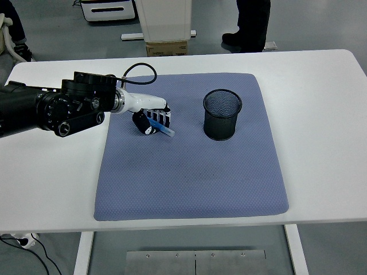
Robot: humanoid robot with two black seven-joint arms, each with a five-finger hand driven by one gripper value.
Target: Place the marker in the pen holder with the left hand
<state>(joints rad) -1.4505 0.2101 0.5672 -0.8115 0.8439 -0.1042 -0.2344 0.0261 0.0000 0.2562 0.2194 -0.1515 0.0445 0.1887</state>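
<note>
While left hand (152,119) clamps blue marker (163,129) | step: grasp secured, lift pending | next: carry toward 3 o'clock, above pen holder (222,114)

Left hand (150,117) over blue mat (189,172), fingers curled around blue marker (162,129); marker tilted, tip sticking out lower right. Black mesh holder (222,114) upright on mat, well apart to the right of hand. White table (321,114) under mat. Person's legs (252,23) at top.
</note>
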